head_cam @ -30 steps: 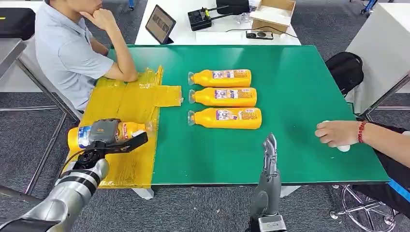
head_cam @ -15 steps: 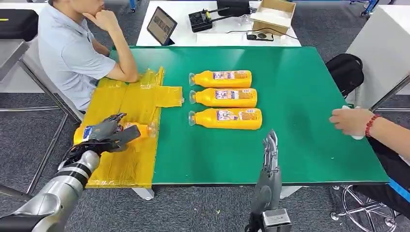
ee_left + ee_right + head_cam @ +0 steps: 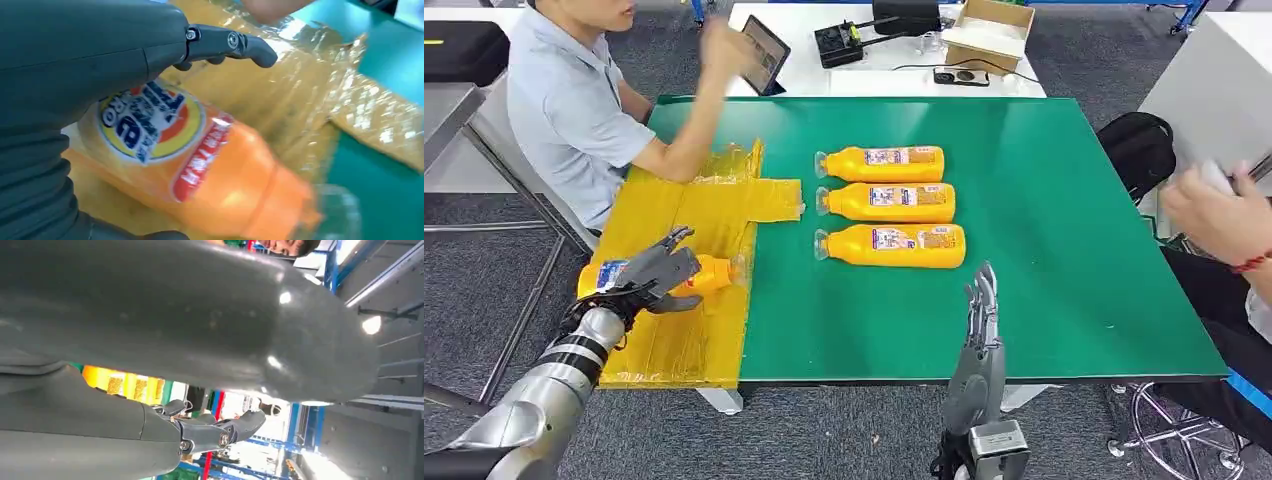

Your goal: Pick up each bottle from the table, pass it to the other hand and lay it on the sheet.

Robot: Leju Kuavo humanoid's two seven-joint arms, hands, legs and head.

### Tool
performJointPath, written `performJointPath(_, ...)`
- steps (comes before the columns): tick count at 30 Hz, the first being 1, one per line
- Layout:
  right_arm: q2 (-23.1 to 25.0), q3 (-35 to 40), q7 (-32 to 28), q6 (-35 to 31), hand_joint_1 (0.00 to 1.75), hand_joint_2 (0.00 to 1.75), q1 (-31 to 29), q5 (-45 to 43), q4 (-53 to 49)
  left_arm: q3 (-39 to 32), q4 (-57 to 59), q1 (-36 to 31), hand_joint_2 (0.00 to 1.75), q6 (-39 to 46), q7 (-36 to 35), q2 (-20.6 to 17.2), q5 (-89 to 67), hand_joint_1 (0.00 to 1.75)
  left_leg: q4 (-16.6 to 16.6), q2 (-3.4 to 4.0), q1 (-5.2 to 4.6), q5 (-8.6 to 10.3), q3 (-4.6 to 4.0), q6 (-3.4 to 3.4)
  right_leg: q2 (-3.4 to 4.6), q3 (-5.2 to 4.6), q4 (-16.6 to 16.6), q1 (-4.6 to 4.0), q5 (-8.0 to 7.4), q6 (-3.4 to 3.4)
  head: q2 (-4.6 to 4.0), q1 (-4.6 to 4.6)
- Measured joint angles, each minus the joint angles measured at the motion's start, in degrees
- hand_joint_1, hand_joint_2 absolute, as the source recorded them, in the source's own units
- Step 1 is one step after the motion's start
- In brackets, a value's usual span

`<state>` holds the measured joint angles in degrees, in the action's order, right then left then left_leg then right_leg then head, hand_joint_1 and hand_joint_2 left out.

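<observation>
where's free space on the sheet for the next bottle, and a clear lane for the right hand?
Sheet: bare between the person's elbow and the bottle under the left hand; also bare from that bottle to the near edge. Green table: bare right of the three bottles and along the near edge around the right hand. The three-bottle row is tight.

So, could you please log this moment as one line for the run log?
left hand: over orange bottle lying on yellow sheet, fingers spread | right hand: upright, holds nothing | three orange bottles left on green table
</observation>
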<state>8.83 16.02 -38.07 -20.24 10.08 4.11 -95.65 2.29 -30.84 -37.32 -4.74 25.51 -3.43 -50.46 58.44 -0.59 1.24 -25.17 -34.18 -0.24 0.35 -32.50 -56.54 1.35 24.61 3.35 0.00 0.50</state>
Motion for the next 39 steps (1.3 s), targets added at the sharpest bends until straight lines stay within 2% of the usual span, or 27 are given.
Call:
performJointPath(4, 0.22, -0.24, 0.0, -1.34, 0.0, 0.0, 0.04, 0.46, 0.02, -1.36, -5.91, 3.17, 1.75, 3.07, 2.27, 1.58, 8.7, 0.0, 0.01, 0.05, 0.0, 0.0, -0.1, 0.0, 0.03, -0.18, 0.0, 0.0, -0.02, 0.0, 0.0, 0.0)
performJointPath(8, 0.68, -0.31, 0.0, -5.53, 0.0, 0.0, 0.44, 1.36, -1.12, -3.02, -18.85, 7.95, 1.75, 11.13, 3.65, 5.88, 20.77, 0.0, 0.02, 0.03, 0.0, 0.01, -0.39, 0.0, 0.01, -0.37, 0.0, 0.0, -0.03, 0.01, 0.0, 0.0)
performJointPath(9, 0.74, -0.31, 0.0, -5.91, 0.0, 1.75, 0.44, 1.4, -1.2, -3.17, -20.55, 8.64, 1.75, 11.13, 3.6, 6.41, 21.93, 0.0, 0.02, 0.05, 0.0, 0.01, -0.38, 0.0, 0.02, -0.38, 0.0, 0.0, -0.03, 0.01, 0.0, 0.04)
performJointPath(10, 1.01, -0.28, 0.0, -7.72, 0.0, 1.75, 0.46, 1.6, -1.57, -3.52, -24.99, 10.05, 1.75, 9.29, 2.4, 7.89, 29.45, 0.0, 0.02, 0.06, -0.02, 0.0, -0.4, 0.0, 0.03, -0.42, 0.0, 0.01, -0.02, 0.01, 0.0, 0.0)
performJointPath(11, 1.09, -0.22, 0.0, -9.01, 0.0, 0.0, 0.43, 2.06, -1.73, -3.61, -27.7, 11.03, 1.75, 7.34, 0.78, 8.94, 34.66, 0.0, 0.02, 0.07, -0.02, -0.01, -0.45, 0.0, 0.03, -0.43, 0.0, 0.01, -0.02, 0.01, 0.0, 0.04)
performJointPath(12, 1.07, 0.05, 0.0, -10.41, 0.0, 1.75, 0.32, 2.82, -1.84, -3.58, -30.17, 12.02, 1.75, 5.77, -0.29, 9.64, 39.49, 0.0, 0.02, 0.08, -0.01, -0.01, -0.47, 0.0, 0.03, -0.49, 0.0, 0.0, -0.02, 0.01, 0.0, 0.02)
performJointPath(17, 0.2, 0.87, 0.26, -8.33, 0.0, 1.75, -0.22, 10.22, 2.34, -2.06, -38.69, 17.64, 1.75, 6.16, 0.39, 11.32, 50.39, 0.0, 0.01, 0.11, 0.01, -0.05, -0.49, 0.0, 0.05, -0.54, 0.01, -0.02, -0.02, 0.0, 0.0, 0.0)
performJointPath(19, -0.7, 0.33, 1.05, -8.83, 0.0, 1.75, -0.55, 15.99, 4.97, -1.11, -42.82, 21.43, 1.75, 7.65, 1.92, 11.67, 50.64, 0.0, 0.01, 0.12, 0.02, -0.04, -0.53, 0.0, 0.05, -0.57, 0.01, -0.02, -0.01, 0.0, 0.0, 0.0)
performJointPath(22, -2.06, -1.66, 5.08, -8.72, 0.0, 1.75, -1.81, 21.89, 7.7, 1.01, -48.02, 26.32, 1.75, 10.06, 1.11, 12.31, 50.37, 0.0, 0.01, 0.08, 0.0, -0.05, -0.58, 0.0, 0.04, -0.58, 0.03, 0.0, 0.0, 0.0, 0.0, 0.02)
performJointPath(26, -4.17, -4.85, 10.18, -7.72, 0.0, 1.75, -3.3, 28.43, 11.14, 3.91, -53.58, 32.24, 1.75, 14.51, -0.13, 13.0, 47.82, 0.0, 0.02, 0.09, -0.05, -0.06, -0.59, 0.02, 0.04, -0.59, 0.09, 0.04, -0.01, 0.01, 0.0, 0.0)
performJointPath(30, -5.38, -6.8, 11.59, -8.05, 0.0, 1.75, -4.18, 30.3, 13.12, 5.95, -56.41, 35.63, 1.75, 15.39, -0.18, 13.33, 47.45, 0.0, 0.02, 0.08, -0.04, -0.06, -0.61, 0.03, 0.04, -0.6, 0.08, 0.02, -0.01, 0.02, 0.0, 0.0)
performJointPath(34, -6.62, -8.8, 16.56, -9.1, 0.0, 1.75, -6.08, 36.01, 16.43, 8.32, -58.96, 38.9, 1.75, 16.93, -0.12, 14.03, 44.36, 0.0, 0.01, 0.1, -0.02, -0.05, -0.61, 0.02, 0.04, -0.63, 0.08, 0.01, -0.01, 0.01, 0.0, 0.02)
performJointPath(39, -7.52, -10.38, 21.31, -5.27, 0.0, 1.75, -9.34, 40.57, 21.6, 12.24, -61.11, 40.98, 1.75, 22.58, 0.57, 14.29, 35.35, 0.0, 0.02, 0.08, -0.03, -0.05, -0.64, 0.03, 0.03, -0.62, 0.08, 0.01, -0.01, 0.02, 0.0, 0.02)
